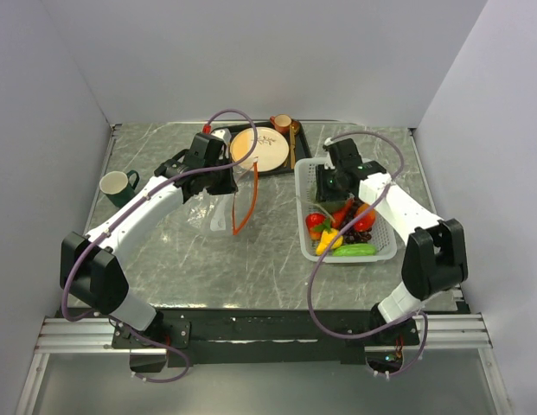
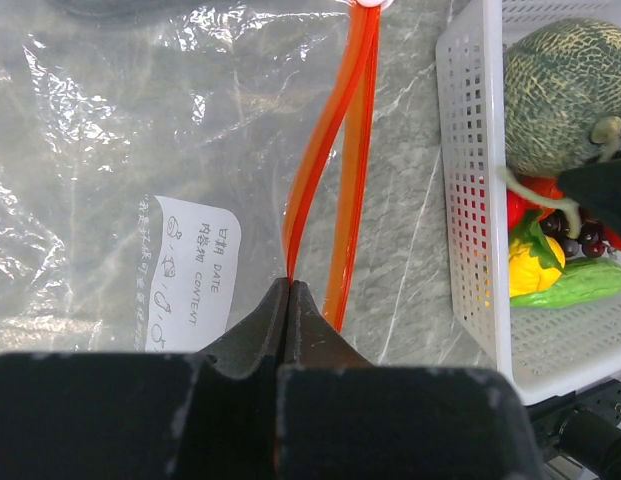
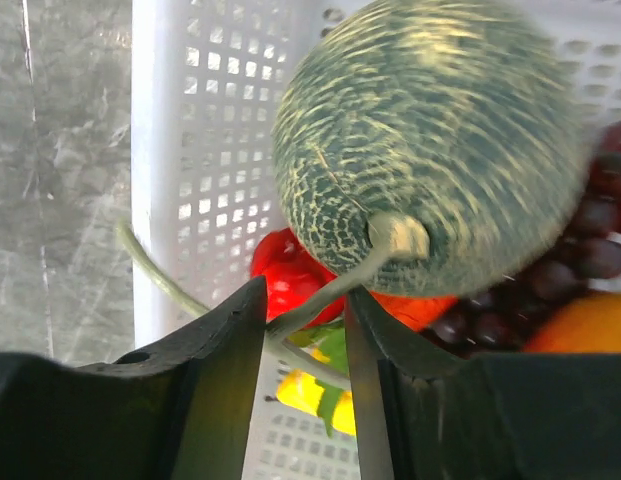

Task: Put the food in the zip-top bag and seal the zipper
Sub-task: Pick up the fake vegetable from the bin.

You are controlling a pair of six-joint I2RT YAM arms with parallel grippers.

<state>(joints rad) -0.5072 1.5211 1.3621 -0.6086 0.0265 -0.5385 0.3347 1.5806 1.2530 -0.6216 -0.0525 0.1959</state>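
Observation:
The clear zip-top bag lies at mid-table, its mouth facing the basket. My left gripper is shut on one side of its orange-red zipper, which runs into the closed jaws. My right gripper is over the white mesh basket. Its jaws stand open around the stem of the green melon, and the stem touches the left finger. Under the melon lie red pieces, dark grapes, the yellow pear and the cucumber.
A green mug stands at the far left. A black tray with a round plate and a brown cup sits at the back. The bag has a white label.

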